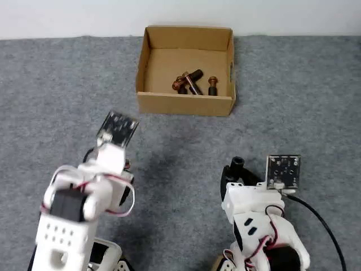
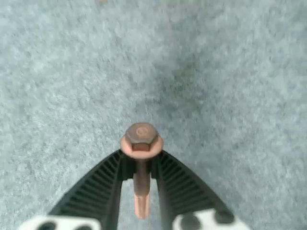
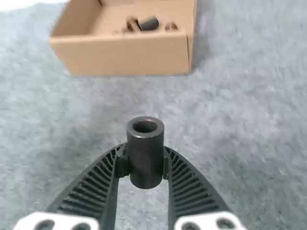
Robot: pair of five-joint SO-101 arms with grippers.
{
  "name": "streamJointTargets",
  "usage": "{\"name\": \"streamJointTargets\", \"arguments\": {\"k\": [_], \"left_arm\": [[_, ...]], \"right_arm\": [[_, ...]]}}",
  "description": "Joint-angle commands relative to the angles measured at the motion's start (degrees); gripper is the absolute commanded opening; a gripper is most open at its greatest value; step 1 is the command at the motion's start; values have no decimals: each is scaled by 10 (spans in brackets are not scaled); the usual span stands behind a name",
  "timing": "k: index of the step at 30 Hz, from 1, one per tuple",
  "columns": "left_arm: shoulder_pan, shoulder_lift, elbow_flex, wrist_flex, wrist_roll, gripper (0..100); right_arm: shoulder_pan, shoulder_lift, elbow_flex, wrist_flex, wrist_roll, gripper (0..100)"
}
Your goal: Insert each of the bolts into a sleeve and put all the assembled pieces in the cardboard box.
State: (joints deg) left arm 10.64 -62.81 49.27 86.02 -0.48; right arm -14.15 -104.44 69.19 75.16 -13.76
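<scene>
Bolt (image 2: 141, 143), copper, pinched by its shank in left gripper (image 2: 141, 164) jaws above grey carpet (image 1: 293, 101). Dark sleeve (image 3: 145, 146) clamped between right gripper (image 3: 144, 159) jaws, bore visible, well short of cardboard box (image 1: 186, 105). Several assembled pieces (image 1: 192, 83) lie inside box.

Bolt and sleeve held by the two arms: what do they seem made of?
Bolt: metal, likely copper-plated steel; smooth pinkish-orange sheen on hex flange head and shank. Sleeve: probably blackened steel, matte dark grey with a faint highlight on the bore rim; hard plastic cannot be ruled out.
</scene>
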Motion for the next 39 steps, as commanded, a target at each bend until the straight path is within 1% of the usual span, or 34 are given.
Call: {"name": "streamJointTargets", "arguments": {"k": [1,5,9,11,13,15,18,21,23,27,29,31,37,39], "left_arm": [[-1,-129,44,-39,8,5],[-1,-256,90,-101,8,5],[5,-373,142,-168,8,5],[-2,-412,182,-187,8,5],[-18,-418,201,-193,11,5],[-33,-411,204,-219,46,5],[-35,-409,210,-273,119,5],[-6,-409,227,-341,200,6],[21,-406,234,-371,233,6],[85,-406,236,-384,240,6],[114,-406,235,-384,258,6],[135,-406,233,-385,286,6],[192,-406,222,-404,295,6],[210,-406,215,-404,311,6]], "right_arm": [[-23,5,-34,-15,1,8],[-69,5,-33,-17,2,8],[-127,7,-16,-44,6,8],[-153,7,0,-51,6,8],[-182,7,5,-52,6,8],[-203,7,6,-48,7,8],[-219,7,8,-51,8,8],[-234,7,19,-58,31,8],[-246,7,22,-67,35,8],[-278,7,25,-83,68,8],[-285,7,28,-100,74,8],[-286,8,31,-115,76,8],[-286,8,45,-125,105,8],[-286,8,45,-124,117,8]]}}
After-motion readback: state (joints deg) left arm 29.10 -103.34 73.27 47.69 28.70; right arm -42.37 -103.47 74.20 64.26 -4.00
